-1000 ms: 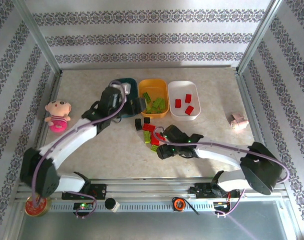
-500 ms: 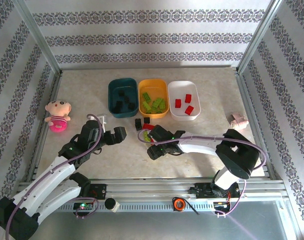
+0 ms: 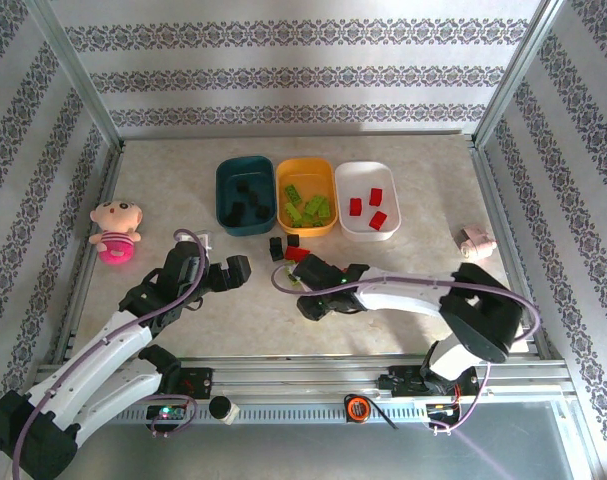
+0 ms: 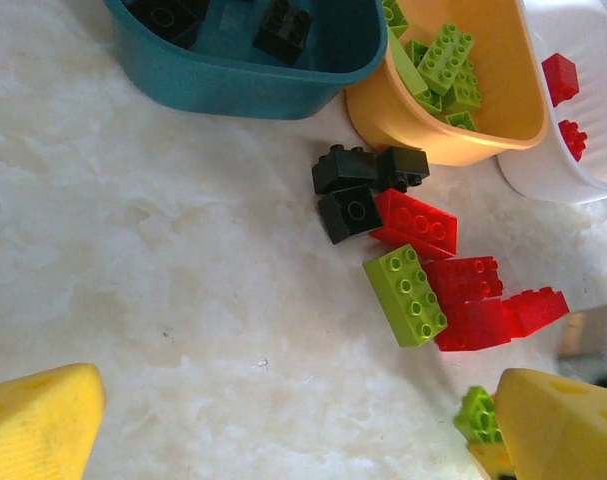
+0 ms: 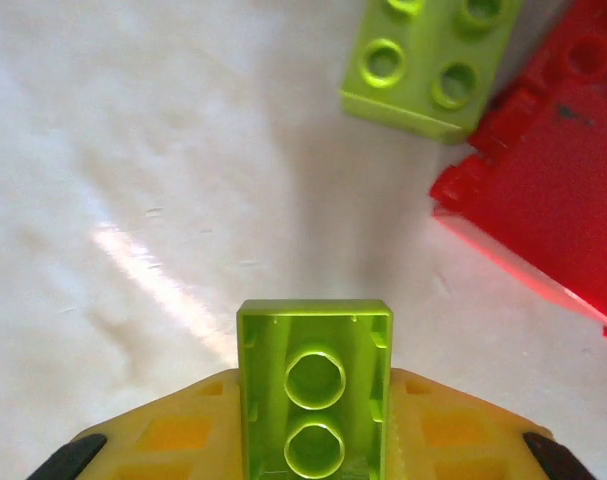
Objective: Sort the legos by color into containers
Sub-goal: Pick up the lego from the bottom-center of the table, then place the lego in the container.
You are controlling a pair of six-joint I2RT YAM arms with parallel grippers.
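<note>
Finding: I am working in a robot test cell, not a home. Landmark: the marbled table (image 3: 403,290). Patterned wallpaper panels (image 3: 303,75) enclose it on three sides. Aluminium posts (image 3: 80,80) rise from its far corners. A slotted aluminium rail (image 3: 303,375) with cabling lines its near edge.

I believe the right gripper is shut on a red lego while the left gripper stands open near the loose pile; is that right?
Not quite. The right gripper is shut on a lime green lego, not a red one, as the right wrist view shows. The rest holds: the left gripper stands open near the loose pile.
</note>
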